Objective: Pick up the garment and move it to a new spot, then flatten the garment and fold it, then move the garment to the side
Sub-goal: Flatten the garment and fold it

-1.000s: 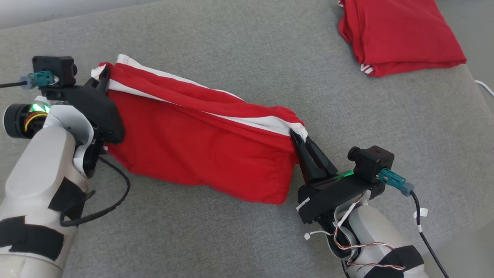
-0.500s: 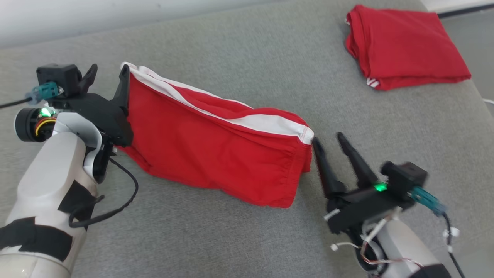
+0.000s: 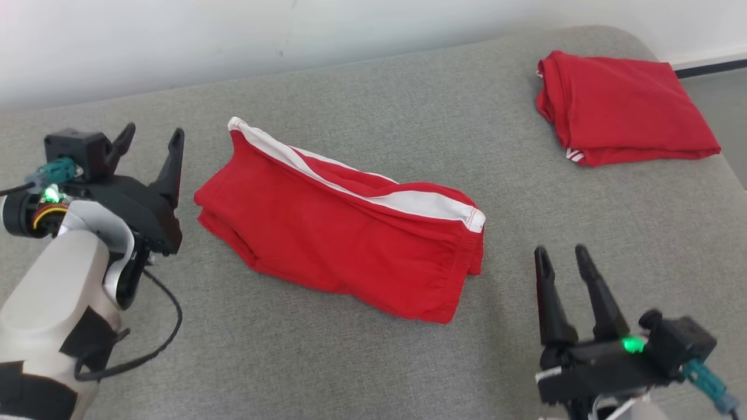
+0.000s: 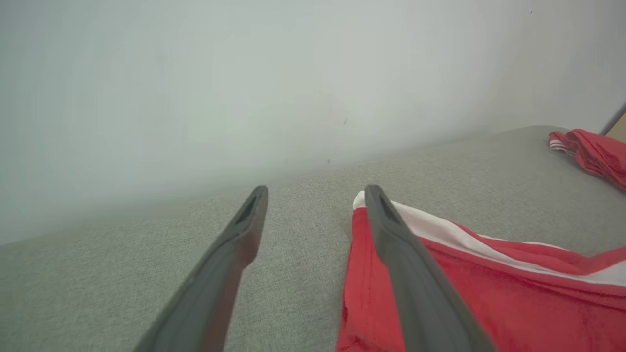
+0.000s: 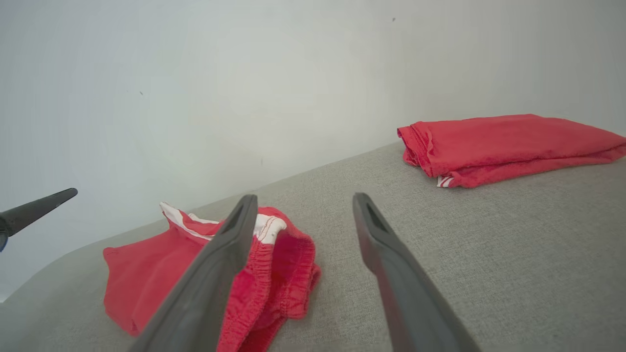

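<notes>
The garment [image 3: 338, 227] is a pair of red shorts with a white side stripe, lying folded lengthwise on the grey cushion [image 3: 408, 105]. It also appears in the left wrist view [image 4: 489, 293] and the right wrist view [image 5: 161, 274]. My left gripper [image 3: 153, 135] stands open a short way left of the garment's left end, with nothing between its fingers. My right gripper [image 3: 561, 252] is open too, pulled back to the lower right of the waistband end and clear of the cloth.
A second red garment [image 3: 624, 108], folded into a flat square, lies at the cushion's far right corner, also seen in the right wrist view [image 5: 508, 142]. A pale wall [image 3: 233, 35] runs behind the cushion. Bare grey cushion surrounds the shorts on all sides.
Both grippers have opened and let go of the garment's ends, then drawn back from it. The garment now lies loose on the cushion. The head camera has tilted up.
</notes>
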You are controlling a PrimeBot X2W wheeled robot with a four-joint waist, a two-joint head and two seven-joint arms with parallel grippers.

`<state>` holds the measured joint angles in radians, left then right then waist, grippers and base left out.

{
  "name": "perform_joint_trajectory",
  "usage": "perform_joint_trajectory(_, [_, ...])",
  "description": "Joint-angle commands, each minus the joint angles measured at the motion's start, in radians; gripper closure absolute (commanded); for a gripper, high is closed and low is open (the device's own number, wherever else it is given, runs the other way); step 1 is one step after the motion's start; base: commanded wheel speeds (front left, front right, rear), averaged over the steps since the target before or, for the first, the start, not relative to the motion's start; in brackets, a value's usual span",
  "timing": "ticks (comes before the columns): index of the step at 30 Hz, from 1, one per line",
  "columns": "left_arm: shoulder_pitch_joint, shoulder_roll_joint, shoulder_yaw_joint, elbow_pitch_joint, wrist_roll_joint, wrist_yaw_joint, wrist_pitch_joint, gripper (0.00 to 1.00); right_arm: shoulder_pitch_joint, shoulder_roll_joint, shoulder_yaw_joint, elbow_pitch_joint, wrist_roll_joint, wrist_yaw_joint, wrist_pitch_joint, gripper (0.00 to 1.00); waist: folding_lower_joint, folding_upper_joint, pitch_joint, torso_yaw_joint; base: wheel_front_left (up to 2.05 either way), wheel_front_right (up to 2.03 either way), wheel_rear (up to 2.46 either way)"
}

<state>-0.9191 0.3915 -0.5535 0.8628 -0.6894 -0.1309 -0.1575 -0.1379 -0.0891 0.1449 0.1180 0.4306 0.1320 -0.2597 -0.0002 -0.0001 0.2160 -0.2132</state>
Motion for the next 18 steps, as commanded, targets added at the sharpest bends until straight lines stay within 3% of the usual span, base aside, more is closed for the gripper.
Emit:
perform_joint_trajectory(1, [0.019,0.004,-0.014,-0.007,-0.008,0.001,0.008,0.00,0.021,0.006,-0.003,-0.009,-0.007,-0.003,0.002,0.00,0.0002,0.0001,0.003,-0.007,0.00,0.00,0.00])
perform_joint_trajectory(9, [0.028,0.059,-0.145,-0.018,0.022,0.001,0.115,0.00,0.065,0.031,0.014,-0.065,-0.056,-0.003,0.009,0.00,0.0002,0.0001,0.021,-0.046,0.00,0.00,0.00])
perform_joint_trajectory(18, [0.036,0.091,-0.292,0.022,-0.032,0.002,0.300,0.00,0.055,0.037,0.015,-0.083,-0.079,-0.003,0.018,0.00,0.0002,0.0001,0.035,-0.071,0.00,0.00,0.00])
